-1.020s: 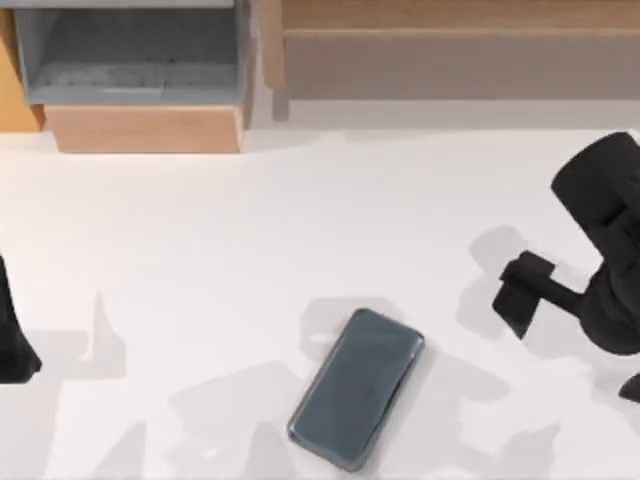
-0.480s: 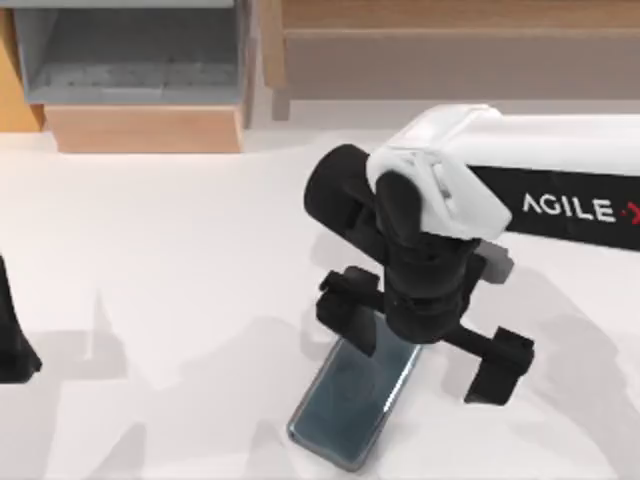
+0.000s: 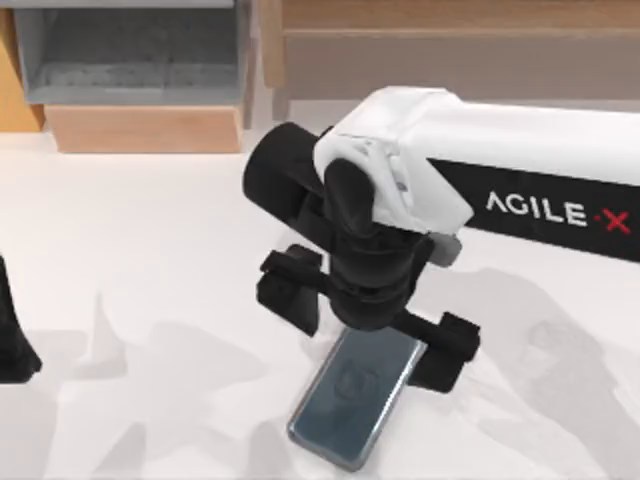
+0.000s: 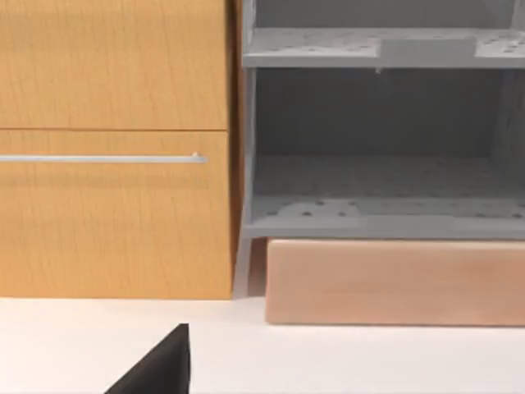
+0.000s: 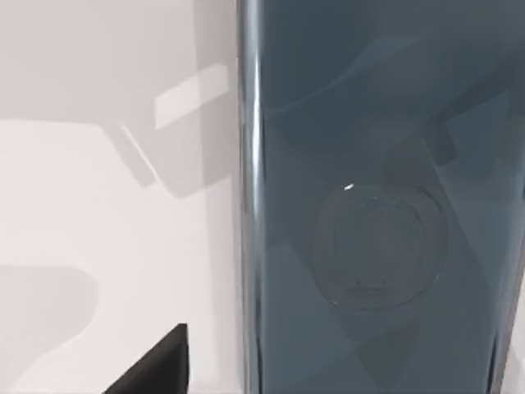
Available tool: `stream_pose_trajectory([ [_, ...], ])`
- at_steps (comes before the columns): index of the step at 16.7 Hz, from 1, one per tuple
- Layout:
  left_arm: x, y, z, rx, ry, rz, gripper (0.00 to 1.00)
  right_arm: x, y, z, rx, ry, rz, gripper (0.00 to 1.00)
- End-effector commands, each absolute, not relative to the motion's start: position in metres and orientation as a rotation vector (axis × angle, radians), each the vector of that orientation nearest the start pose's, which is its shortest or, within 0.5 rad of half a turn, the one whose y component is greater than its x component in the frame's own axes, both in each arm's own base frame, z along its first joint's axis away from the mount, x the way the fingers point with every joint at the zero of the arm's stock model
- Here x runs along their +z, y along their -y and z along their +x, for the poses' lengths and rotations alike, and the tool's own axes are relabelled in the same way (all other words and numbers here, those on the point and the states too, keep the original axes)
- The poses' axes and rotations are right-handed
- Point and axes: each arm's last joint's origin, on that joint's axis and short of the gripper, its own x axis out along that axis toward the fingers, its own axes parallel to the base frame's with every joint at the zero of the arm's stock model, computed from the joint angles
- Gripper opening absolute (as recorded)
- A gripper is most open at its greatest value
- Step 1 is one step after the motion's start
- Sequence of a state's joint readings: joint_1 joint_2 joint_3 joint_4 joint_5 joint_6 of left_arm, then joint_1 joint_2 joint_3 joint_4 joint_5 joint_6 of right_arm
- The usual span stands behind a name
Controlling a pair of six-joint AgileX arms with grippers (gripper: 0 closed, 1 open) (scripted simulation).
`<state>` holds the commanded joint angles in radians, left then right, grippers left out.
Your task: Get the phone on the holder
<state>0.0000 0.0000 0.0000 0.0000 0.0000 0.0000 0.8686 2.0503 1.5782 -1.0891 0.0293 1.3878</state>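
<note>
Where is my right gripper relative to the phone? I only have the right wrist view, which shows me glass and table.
Observer: In the top view, the right gripper is over the phone's far end. Its jaws are open wide, with one finger off each long edge.
Operator: How does the phone lie?
Observer: Flat on the white table and slanted, with its near end angled toward the left.
Operator: And the other arm?
Observer: The left gripper is parked at the table's left edge, well away from the phone.
Operator: What is at the back?
Observer: A grey shelf unit stands at the back left, with a wooden block in front of it.
</note>
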Motion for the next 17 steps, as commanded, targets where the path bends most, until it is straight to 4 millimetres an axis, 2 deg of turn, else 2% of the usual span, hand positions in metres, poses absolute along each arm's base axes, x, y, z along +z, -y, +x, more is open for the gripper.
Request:
stream_pose_trajectory([
  [4, 0.16, 0.001, 0.106, 0.0, 0.0, 0.0, 1.0, 0.172, -0.302, 0.253, -0.404, -1.505, 0.397, 1.0],
  [10, 0.16, 0.001, 0.106, 0.0, 0.0, 0.0, 1.0, 0.112, -0.303, 0.256, -0.397, -1.501, 0.402, 1.0],
  [12, 0.16, 0.001, 0.106, 0.0, 0.0, 0.0, 1.0, 0.099, -0.302, 0.255, -0.401, -1.504, 0.398, 1.0],
  [16, 0.16, 0.001, 0.106, 0.0, 0.0, 0.0, 1.0, 0.097, -0.302, 0.254, -0.402, -1.504, 0.397, 1.0],
  [17, 0.16, 0.001, 0.106, 0.0, 0.0, 0.0, 1.0, 0.097, -0.302, 0.254, -0.402, -1.504, 0.397, 0.92],
])
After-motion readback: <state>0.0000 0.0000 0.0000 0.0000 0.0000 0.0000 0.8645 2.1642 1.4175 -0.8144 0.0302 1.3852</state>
